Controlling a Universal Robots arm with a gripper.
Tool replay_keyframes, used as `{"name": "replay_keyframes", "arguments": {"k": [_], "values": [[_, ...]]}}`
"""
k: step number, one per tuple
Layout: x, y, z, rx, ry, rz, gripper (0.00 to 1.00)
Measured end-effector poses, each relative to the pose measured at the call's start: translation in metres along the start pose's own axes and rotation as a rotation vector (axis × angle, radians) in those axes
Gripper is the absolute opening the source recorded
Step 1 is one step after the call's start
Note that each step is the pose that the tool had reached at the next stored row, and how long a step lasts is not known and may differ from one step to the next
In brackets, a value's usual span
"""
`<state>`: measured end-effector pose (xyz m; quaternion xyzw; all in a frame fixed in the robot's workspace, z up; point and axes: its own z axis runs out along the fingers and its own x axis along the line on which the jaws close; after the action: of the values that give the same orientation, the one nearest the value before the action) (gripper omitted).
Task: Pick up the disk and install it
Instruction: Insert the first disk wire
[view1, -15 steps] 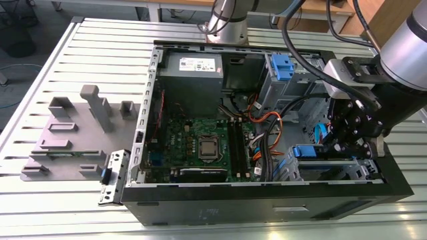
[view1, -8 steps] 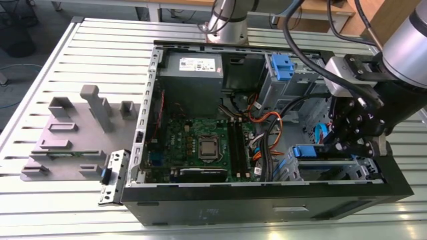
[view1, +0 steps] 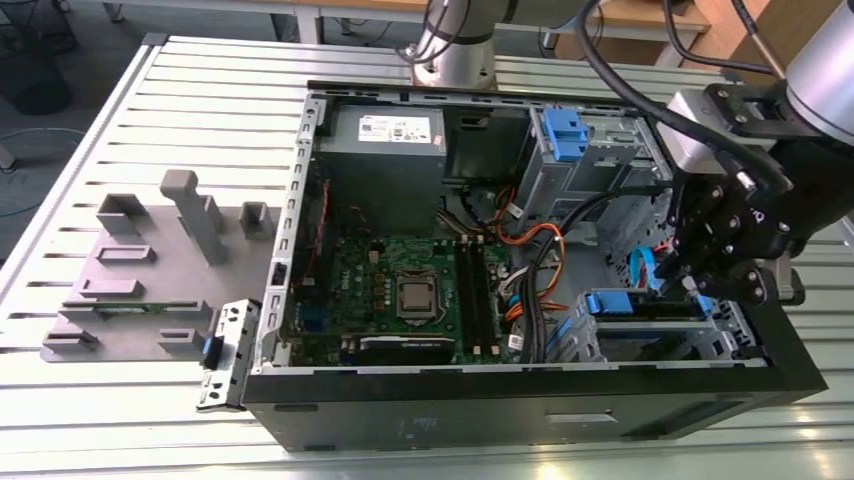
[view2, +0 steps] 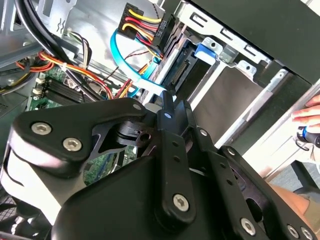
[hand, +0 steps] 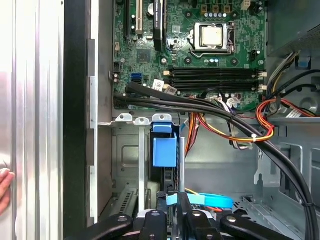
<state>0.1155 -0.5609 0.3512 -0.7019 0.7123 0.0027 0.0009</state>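
The gripper (view1: 705, 283) hung inside the open computer case (view1: 534, 400), at about 3 o'clock from the motherboard (view1: 400, 290) in the exterior view. Its black fingers (hand: 170, 200) pointed down at the lower drive bay (view1: 667, 335). In the first wrist view the fingers stood close together, with a light-blue ribbon cable (hand: 200, 201) crossing just beside them. Whether the claw was clenched on anything or released could not be told.

The disk (hand: 165, 150) sat in the lower drive bay, edge-on in the first wrist view, its blue end tab facing the motherboard. In the exterior view the same blue tab (view1: 622, 303) lay just beside the gripper, at about 9 o'clock from it. In the second wrist view the disk's connector edge (view2: 181, 72) showed beyond the fingertips. The taller drive cage (view1: 567, 140) stood at 12 o'clock from the bay. A person's hand (view2: 307, 112) rested at the table's edge.
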Motion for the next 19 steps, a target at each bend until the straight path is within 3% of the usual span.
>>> {"name": "replay_keyframes", "arguments": {"k": [10, 19], "values": [[0.0, -0.0003, -0.0028, 0.0, 0.0002, 0.0, 0.23], [-0.0001, -0.0091, -0.0025, 0.0, -0.0004, 0.0, 0.23]]}}
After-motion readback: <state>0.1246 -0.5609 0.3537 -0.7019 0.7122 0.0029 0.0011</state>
